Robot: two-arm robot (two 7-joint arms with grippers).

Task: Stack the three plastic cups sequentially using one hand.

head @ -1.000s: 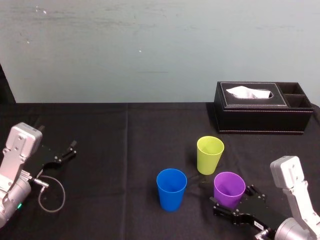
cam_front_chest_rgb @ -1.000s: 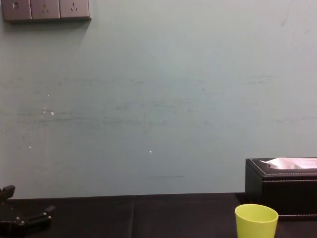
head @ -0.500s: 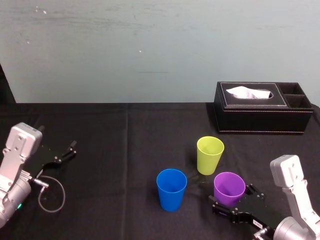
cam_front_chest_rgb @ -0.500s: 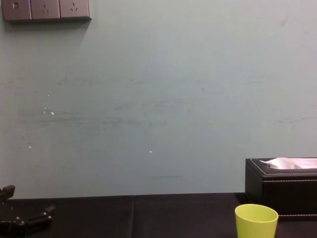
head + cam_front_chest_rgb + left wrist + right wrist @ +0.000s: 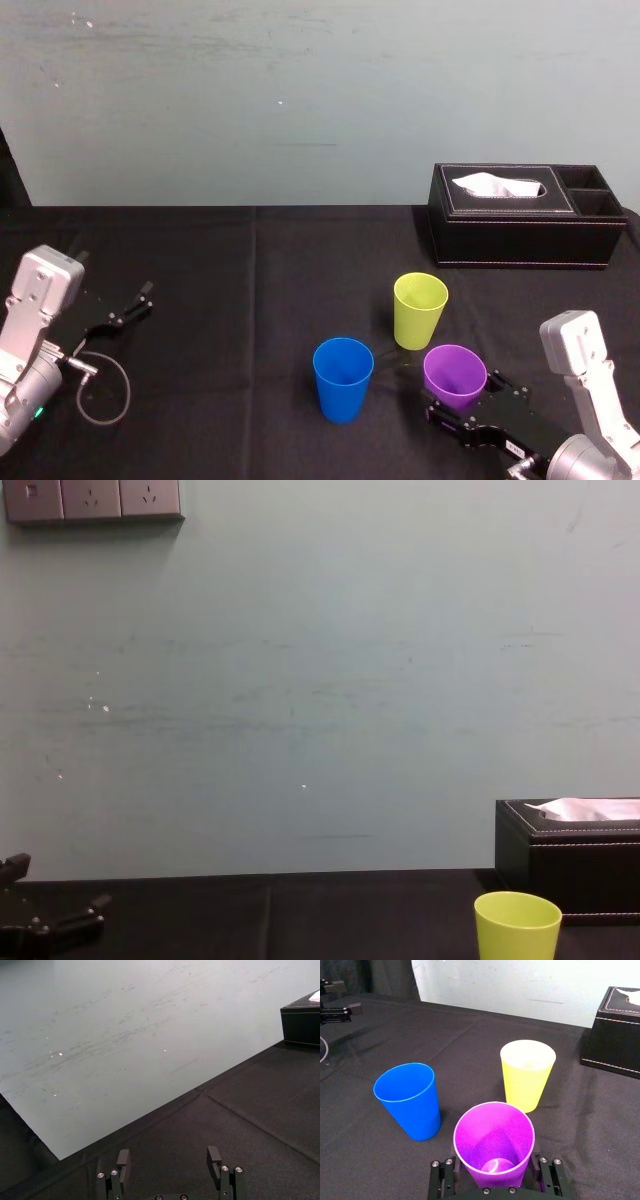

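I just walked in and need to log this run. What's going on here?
The robot is starting to stack three plastic cups with one arm. Its right gripper looks closed on the lower part of the purple cup, the cup nearest the robot on the black table. The blue cup and the yellow-green cup stand upright and apart, so nothing is stacked yet. The left gripper sits open at the table's left side. A black tissue box is at the back right.

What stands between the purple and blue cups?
Nothing visible: bare black cloth separates the purple cup, in the right gripper, from the blue cup. The yellow-green cup stands behind, off that line. Left gripper parked far left.
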